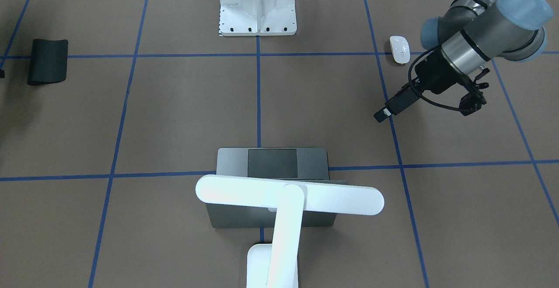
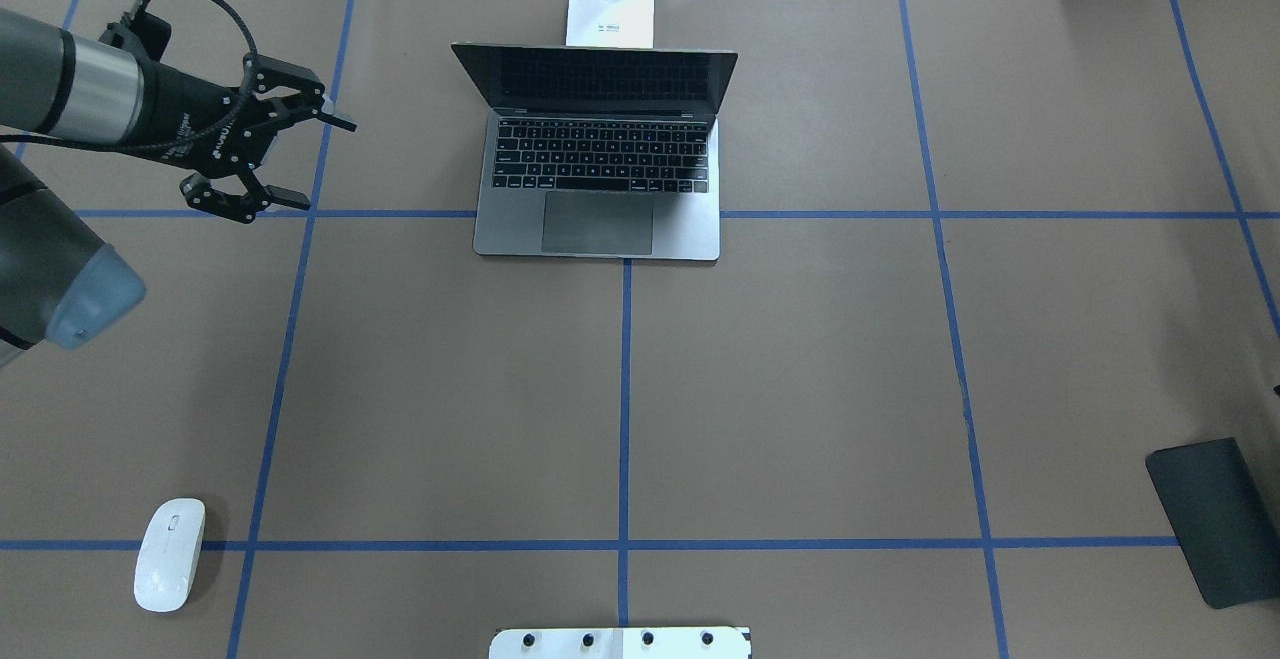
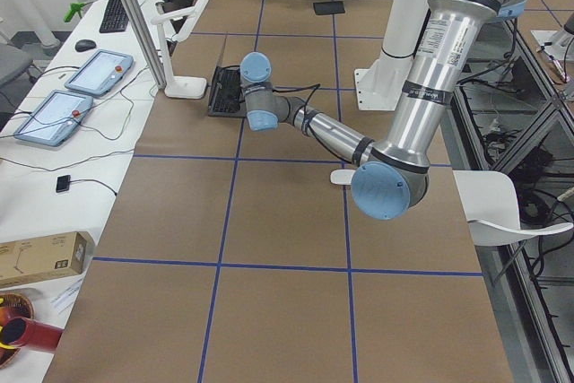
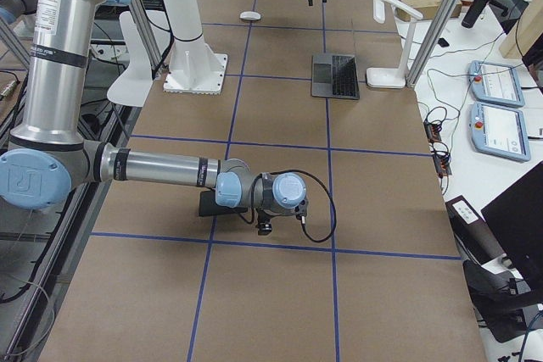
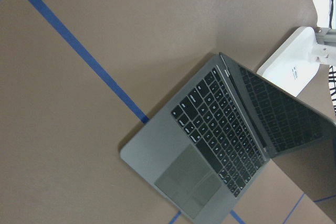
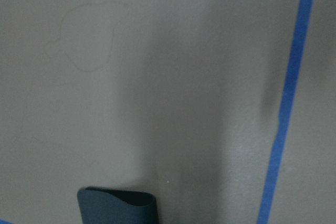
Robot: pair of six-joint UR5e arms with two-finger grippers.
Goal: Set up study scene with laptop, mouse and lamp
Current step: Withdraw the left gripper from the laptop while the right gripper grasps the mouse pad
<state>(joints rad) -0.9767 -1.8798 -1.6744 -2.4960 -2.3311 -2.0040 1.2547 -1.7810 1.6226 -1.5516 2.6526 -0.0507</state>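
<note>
My wrist cam looks straight down on brown table (image 6: 173, 51). Blue tape (image 6: 286, 98) runs top to bottom on the right, slightly slanted. Dark mat (image 6: 118, 208) edge at bottom, left of centre, well apart from tape. Faint outline mark (image 6: 86, 35) upper left.

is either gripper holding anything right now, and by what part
The left gripper is open and holds nothing. The right gripper shows only in a side view, so whether it holds anything cannot be told.

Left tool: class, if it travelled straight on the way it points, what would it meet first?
Probably the laptop: the open left tool aims toward it, though depth is unclear.
</note>
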